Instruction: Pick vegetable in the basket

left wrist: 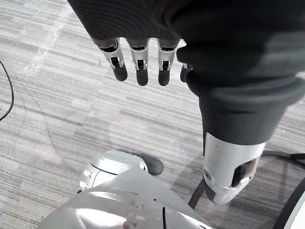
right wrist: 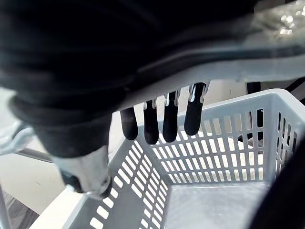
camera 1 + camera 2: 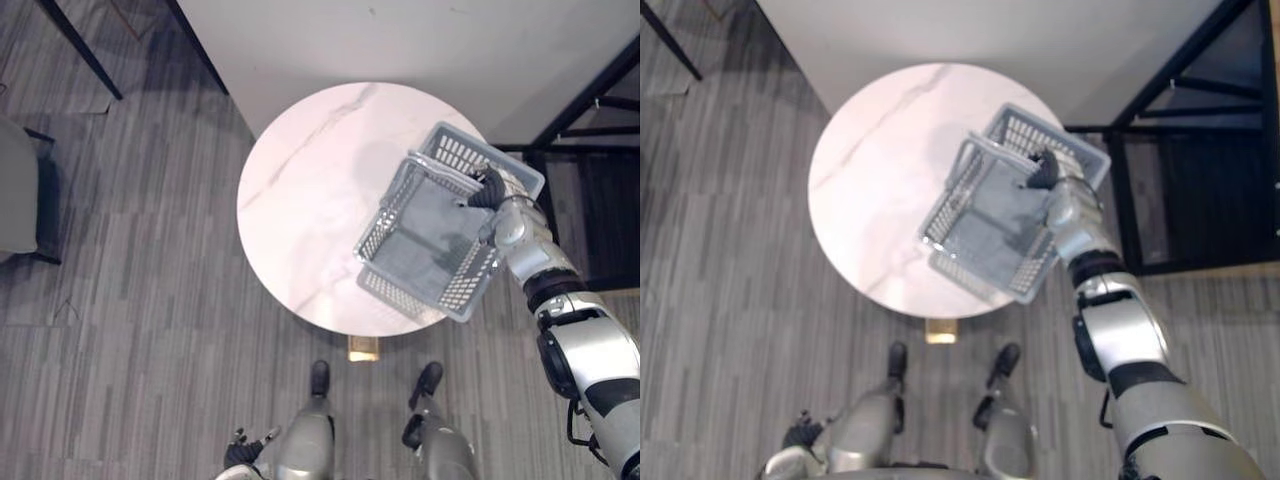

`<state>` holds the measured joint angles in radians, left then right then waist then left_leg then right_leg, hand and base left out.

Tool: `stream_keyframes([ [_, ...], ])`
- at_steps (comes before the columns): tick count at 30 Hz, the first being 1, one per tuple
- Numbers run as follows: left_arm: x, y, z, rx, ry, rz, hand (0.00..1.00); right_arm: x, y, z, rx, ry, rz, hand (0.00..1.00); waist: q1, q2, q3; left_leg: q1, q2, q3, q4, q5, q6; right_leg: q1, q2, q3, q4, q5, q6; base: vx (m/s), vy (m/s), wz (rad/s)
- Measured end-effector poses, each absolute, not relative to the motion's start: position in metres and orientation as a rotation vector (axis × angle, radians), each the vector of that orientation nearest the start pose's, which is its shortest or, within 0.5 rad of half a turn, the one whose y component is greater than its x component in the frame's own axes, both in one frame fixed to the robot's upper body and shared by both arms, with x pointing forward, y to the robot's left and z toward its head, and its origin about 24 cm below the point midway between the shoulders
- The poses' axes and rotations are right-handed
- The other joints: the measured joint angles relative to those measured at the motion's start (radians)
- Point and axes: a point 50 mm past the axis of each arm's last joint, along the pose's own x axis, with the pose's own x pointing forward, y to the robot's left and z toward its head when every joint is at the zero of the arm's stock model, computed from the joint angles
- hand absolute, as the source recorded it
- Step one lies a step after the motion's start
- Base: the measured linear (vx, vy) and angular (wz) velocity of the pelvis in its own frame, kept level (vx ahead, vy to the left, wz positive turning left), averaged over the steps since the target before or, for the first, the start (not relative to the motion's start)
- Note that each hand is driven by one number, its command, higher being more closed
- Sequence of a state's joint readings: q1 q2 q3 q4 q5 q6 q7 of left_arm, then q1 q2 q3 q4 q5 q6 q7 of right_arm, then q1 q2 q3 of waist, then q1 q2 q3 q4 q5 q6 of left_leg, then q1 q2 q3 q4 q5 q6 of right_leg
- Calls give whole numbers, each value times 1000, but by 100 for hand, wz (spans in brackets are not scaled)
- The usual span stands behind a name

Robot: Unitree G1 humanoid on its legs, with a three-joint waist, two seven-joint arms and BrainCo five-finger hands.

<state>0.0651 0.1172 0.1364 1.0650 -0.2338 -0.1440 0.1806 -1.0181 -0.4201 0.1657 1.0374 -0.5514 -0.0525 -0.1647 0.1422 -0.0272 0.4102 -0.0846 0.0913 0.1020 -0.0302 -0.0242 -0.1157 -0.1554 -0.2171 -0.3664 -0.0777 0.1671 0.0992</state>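
Currently the right hand point(image 3: 489, 190) has its fingers curled round the handle point(image 2: 238, 71) of the grey lattice basket point(image 3: 465, 285); in the right wrist view the dark tips hang just below the bar. The basket sits tilted at the right edge of the round white table point(image 3: 300, 200), with one corner past the rim on the robot's side. Cannot tell whether any part touches the tabletop. The tilt probably comes from gripping the handle to one side, so the weight swings away from the hand. What shows of the basket's floor is plain grey. Judgement: a carrying grip, with the basket meant as the receptacle. It wants levelling and setting down before anything goes in, or the contents would slide to the low corner. The left hand point(image 1: 141, 62) hangs low at the robot's side above the grey plank floor point(image 3: 120, 300), fingers straight and relaxed, holding nothing, so it is free for the picking.
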Motion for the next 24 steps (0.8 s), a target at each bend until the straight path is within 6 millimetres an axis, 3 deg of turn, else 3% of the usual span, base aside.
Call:
stream_keyframes([
  [10,105,225,-151,-56,961,493,0,411,-197,163,-1145,-87,-100,100,2,-1,0,11,0,-13,6,1,1,27,-1,-12,-7,2,4,0,0,3],
  [13,105,225,-151,-55,962,492,0,412,-184,155,-1225,-80,-26,100,3,-3,-2,30,0,-28,6,1,1,58,1,-21,-17,2,4,-5,-6,9],
  [21,102,232,-151,-66,974,520,0,402,-120,144,-1375,-217,272,100,7,-47,-36,59,4,-28,5,1,0,92,6,-18,-27,6,9,-4,-1,1],
  [24,98,236,-151,-72,988,540,0,391,-98,140,-1411,-301,388,100,0,-72,-89,66,9,-17,2,0,0,90,11,2,-28,6,9,8,2,-9],
])
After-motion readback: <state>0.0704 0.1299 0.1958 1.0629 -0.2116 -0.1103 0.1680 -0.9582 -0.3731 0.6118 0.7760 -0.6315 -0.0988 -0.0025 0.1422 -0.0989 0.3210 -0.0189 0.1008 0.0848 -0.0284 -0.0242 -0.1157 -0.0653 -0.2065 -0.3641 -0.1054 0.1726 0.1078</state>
